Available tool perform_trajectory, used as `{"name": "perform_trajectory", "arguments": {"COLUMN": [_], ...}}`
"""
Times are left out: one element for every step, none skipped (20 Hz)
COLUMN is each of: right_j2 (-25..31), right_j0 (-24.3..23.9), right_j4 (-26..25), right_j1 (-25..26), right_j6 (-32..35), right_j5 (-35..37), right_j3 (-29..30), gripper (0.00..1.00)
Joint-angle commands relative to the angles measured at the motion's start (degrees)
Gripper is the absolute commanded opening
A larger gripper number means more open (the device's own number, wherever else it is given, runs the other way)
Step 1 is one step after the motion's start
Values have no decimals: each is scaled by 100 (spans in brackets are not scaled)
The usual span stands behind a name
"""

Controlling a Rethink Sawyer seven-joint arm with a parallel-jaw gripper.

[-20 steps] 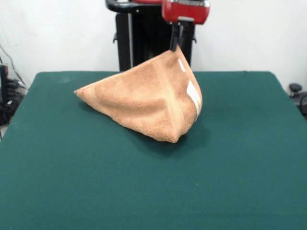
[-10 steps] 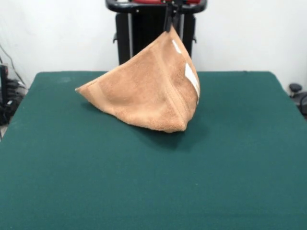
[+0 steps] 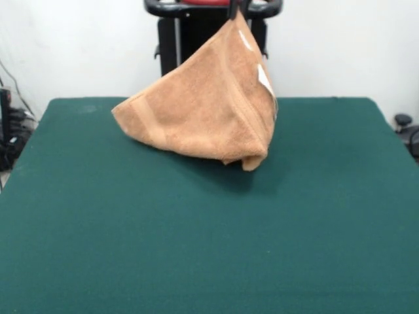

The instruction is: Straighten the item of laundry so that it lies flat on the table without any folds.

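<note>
The orange-tan terry towel [image 3: 203, 104] hangs in a tent shape from one corner at the top of the front view. Its white label [image 3: 265, 80] shows on the right edge. Its left corner [image 3: 124, 114] and lower right fold [image 3: 252, 160] are low over the dark green table [image 3: 196, 248]; I cannot tell whether they touch it. My gripper [image 3: 236, 8] shows only as dark tips at the top edge, shut on the towel's top corner.
The black pedestal [image 3: 196, 46] stands behind the table's far edge. Cables and dark gear [image 3: 10, 131] lie off the left side. A dark round object [image 3: 402, 121] sits off the right side.
My gripper has risen to the top edge of the picture, pulling the towel higher. The towel's lower edge has lifted and its left corner has slid right.
</note>
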Motion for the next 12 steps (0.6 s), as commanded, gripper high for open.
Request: {"name": "perform_trajectory", "arguments": {"right_j2": [329, 311, 296, 272, 241, 215, 199, 179, 185, 158, 123, 89], "right_j0": [218, 215, 223, 227, 250, 257, 266, 265, 256, 264, 282, 300], "right_j4": [287, 289, 287, 281, 282, 275, 274, 275, 275, 267, 261, 243], "right_j1": [-476, -539, -593, -651, -747, -816, -865, -931, -909, -970, -1051, -1115], "right_j6": [520, 491, 476, 459, 449, 437, 436, 413, 422, 411, 410, 418], "right_j5": [838, 865, 892, 925, 1038, 1088, 1127, 1164, 1088, 1121, 1204, 1269], "right_j3": [740, 783, 813, 839, 831, 854, 874, 905, 971, 1000, 1016, 1023], "gripper": [0, 0, 0, 0, 0, 0, 0, 0, 0, 0, 0, 0]}}
